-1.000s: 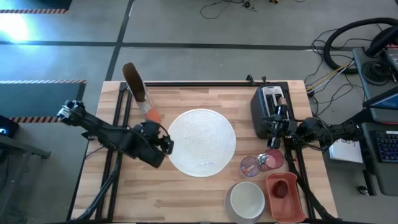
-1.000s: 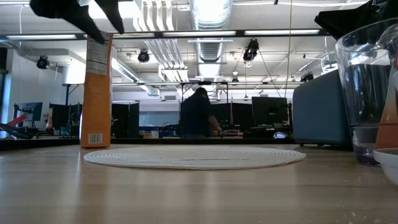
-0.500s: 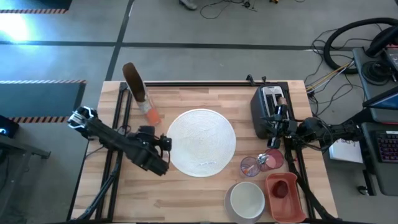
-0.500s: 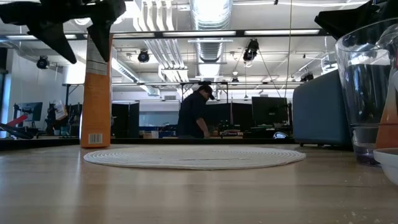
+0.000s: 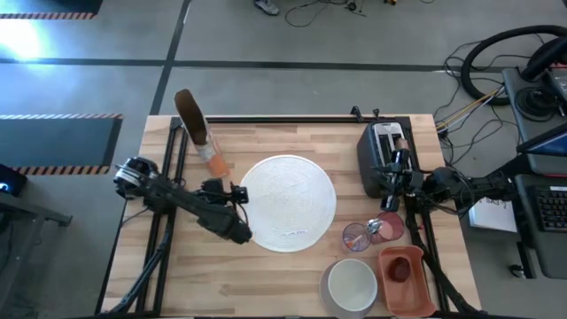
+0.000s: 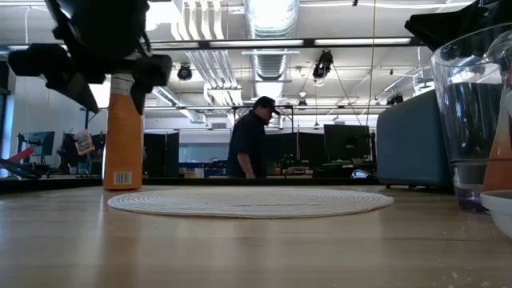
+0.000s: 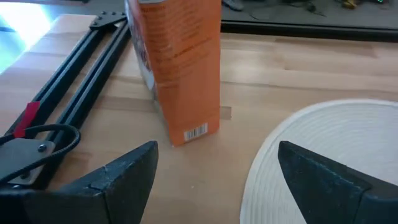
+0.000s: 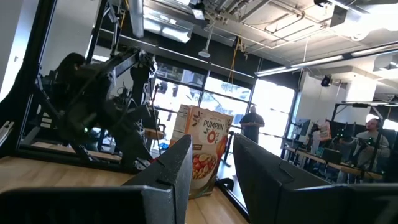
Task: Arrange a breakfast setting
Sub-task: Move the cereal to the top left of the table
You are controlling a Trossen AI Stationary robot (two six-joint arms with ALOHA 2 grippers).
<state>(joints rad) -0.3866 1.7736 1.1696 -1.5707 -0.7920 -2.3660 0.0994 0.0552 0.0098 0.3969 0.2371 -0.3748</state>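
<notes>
The orange cereal box (image 5: 199,133) stands upright on its bottom end at the table's far left. The large round white placemat (image 5: 288,202) lies flat mid-table. My left gripper (image 5: 226,190) hangs open above the table between box and placemat, nothing between its fingers; its own view shows the box (image 7: 180,62) ahead and the placemat (image 7: 336,155) beside it. In the low view it (image 6: 100,76) hovers in front of the box (image 6: 124,136). At the near right stand the clear glass (image 5: 357,237), pink cup (image 5: 387,227) and white bowl (image 5: 353,283). My right gripper (image 8: 211,168) waits open at the right edge.
A dark toaster (image 5: 379,158) stands at the far right, beside my right arm. A red tray (image 5: 406,279) with a small red fruit sits at the near right corner. Black frame rails (image 5: 173,168) run along the table's left edge. A person (image 6: 250,148) stands in the room beyond.
My left gripper has come down toward the table, tipping further downward and rolling, so that its two fingers now stand side by side facing the cereal box. Nothing on the table has moved. The person in the room behind has shifted.
</notes>
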